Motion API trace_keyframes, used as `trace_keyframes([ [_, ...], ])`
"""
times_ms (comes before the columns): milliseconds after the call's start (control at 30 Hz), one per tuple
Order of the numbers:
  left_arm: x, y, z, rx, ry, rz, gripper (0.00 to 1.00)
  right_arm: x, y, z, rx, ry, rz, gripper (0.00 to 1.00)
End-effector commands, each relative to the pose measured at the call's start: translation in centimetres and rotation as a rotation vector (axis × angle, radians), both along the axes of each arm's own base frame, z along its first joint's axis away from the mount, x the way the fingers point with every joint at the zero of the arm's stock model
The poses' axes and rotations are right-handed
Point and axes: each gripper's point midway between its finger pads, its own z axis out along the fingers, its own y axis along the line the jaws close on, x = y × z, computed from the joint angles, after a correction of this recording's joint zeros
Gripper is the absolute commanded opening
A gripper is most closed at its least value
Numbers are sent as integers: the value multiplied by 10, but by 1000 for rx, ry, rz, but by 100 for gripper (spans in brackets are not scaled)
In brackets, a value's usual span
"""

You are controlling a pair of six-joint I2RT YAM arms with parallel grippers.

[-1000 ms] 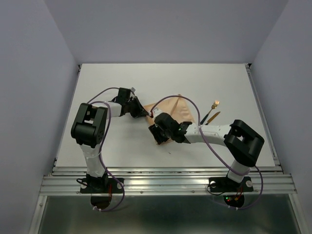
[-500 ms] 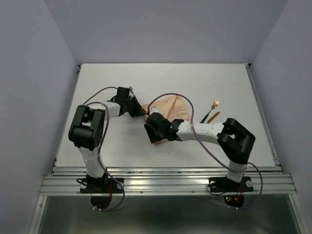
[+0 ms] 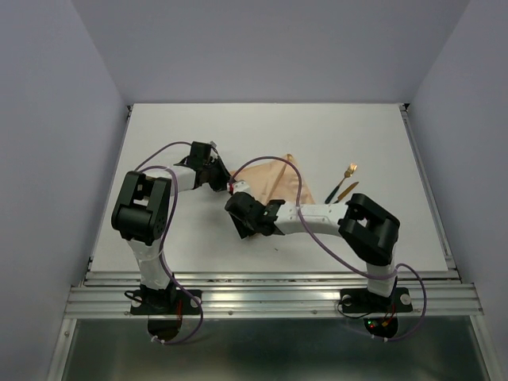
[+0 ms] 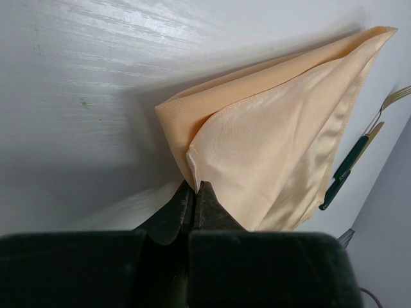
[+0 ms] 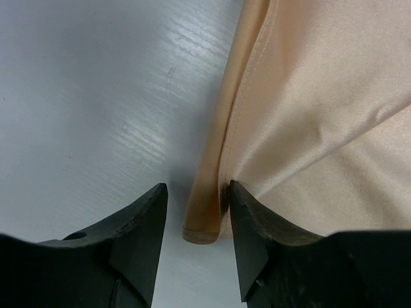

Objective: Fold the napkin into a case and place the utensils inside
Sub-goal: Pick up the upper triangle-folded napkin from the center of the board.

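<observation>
The napkin, peach-orange with a soft sheen, lies folded into a layered four-sided shape around the middle of the surface, its hems showing. The left fingers are closed, pinching one corner of it. The right fingers stand apart astride another hemmed corner, one touching the cloth.

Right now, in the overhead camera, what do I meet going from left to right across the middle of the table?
left fingers, pinched shut on a napkin corner → napkin → utensils. The right fingers overlap the napkin's near-left edge, so they are left out.
</observation>
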Motion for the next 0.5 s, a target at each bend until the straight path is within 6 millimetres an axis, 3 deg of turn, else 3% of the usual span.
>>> trace_keyframes([
  [0,3,0,17,-8,-38,2,0,8,10,13,8,-66,-37,47],
  [233,1,1,15,-7,-34,2,0,13,9,5,-16,-76,-60,36],
  [467,1,2,13,-4,-30,9,0,22,5,-1,-58,-107,-98,40],
])
